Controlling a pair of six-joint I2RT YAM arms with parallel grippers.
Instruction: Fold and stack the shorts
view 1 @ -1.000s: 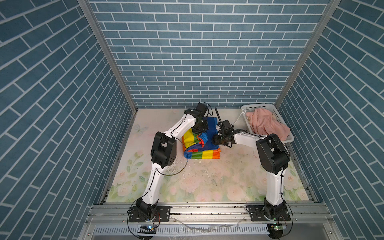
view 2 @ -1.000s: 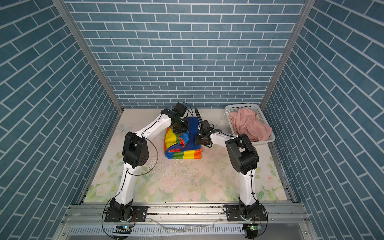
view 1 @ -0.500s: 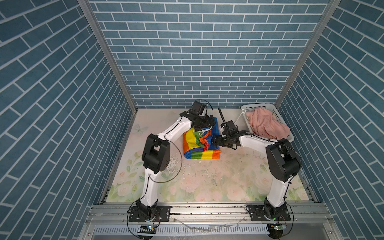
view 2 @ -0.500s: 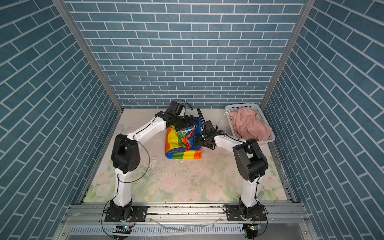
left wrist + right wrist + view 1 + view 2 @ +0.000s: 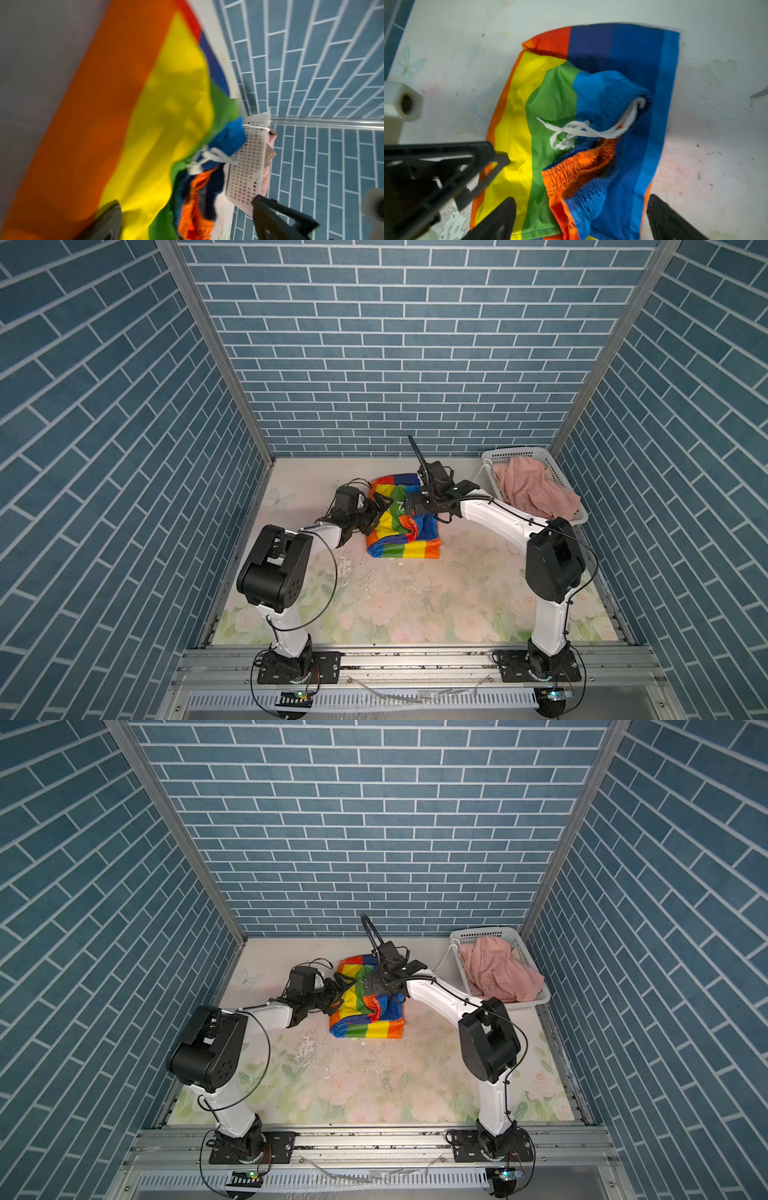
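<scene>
The rainbow-striped shorts (image 5: 399, 531) (image 5: 365, 1011) lie folded on the table's back middle, with the gathered waistband and white drawstring (image 5: 581, 128) bunched on top. My left gripper (image 5: 380, 506) (image 5: 340, 986) is at their left edge, open, its fingers above the cloth (image 5: 166, 104), clear of it. My right gripper (image 5: 411, 504) (image 5: 370, 984) hovers over their right half, open, its jaws wide above the blue and green stripes (image 5: 591, 93). The pink shorts (image 5: 536, 489) (image 5: 498, 969) are heaped in the basket.
The white perforated basket (image 5: 515, 454) (image 5: 486, 932) stands at the back right corner, close behind the right arm; its wall shows in the left wrist view (image 5: 245, 166). Blue brick walls enclose the table on three sides. The floral tabletop (image 5: 415, 597) stretches toward the front.
Both grippers opened and let go of the rainbow shorts. The left gripper came from over the shorts' back edge across to their left side. The shorts now lie settled in a fold.
</scene>
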